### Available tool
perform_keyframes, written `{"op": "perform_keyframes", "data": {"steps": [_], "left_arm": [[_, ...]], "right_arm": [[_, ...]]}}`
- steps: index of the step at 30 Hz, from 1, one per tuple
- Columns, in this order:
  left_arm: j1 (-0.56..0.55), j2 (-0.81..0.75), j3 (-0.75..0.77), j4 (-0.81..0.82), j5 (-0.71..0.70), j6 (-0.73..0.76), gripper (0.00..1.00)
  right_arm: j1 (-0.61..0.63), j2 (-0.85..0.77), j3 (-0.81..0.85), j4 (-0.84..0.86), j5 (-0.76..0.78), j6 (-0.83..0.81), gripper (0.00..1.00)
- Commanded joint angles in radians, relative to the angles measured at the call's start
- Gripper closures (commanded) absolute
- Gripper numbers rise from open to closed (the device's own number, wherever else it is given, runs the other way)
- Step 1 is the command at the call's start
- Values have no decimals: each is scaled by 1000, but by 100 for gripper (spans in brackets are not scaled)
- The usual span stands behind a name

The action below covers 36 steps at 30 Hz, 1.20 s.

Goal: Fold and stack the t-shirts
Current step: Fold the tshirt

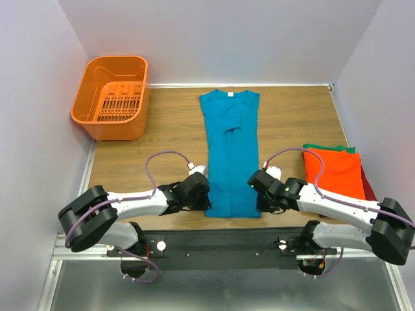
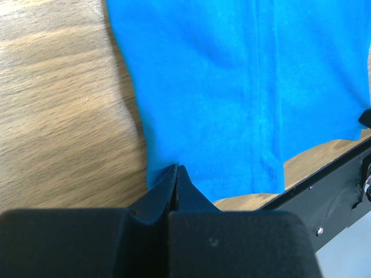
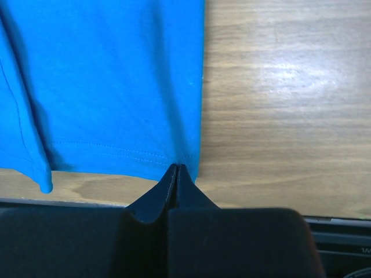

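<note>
I have the left gripper (image 2: 175, 171) and right gripper (image 3: 177, 169) clamped on the teal t-shirt (image 1: 230, 149) hem corners. I'd carry both evenly toward the far edge.

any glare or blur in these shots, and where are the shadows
Right wrist: a white glare patch on the table right of the teal shirt, whose folds cast dark bands. Left wrist: wood grain looks soft, the hem stitching sharp, the left gripper a dark mass. Top external: even light, no glare, all sharp.

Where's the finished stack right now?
Top view: at the table's right edge, orange shirt on top, right of the teal shirt.
</note>
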Motion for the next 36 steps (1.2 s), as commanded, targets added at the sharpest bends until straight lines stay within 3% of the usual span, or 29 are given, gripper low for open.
{"op": "perform_keyframes", "data": {"steps": [1,22,29,34,36], "left_arm": [[-7,-5,-21,-74,-6,-2,100],[-8,-69,-28,-91,15,-9,100],[-48,-133,-18,-83,58,-37,100],[-51,-189,27,-106,64,-29,97],[-50,-204,94,-169,-14,-16,91]], "right_arm": [[9,-31,5,-83,36,70,97],[9,-150,-87,-157,11,191,96],[7,-175,-60,-157,8,171,65],[9,-184,14,-166,19,136,62],[9,-164,54,-172,26,115,62]]}}
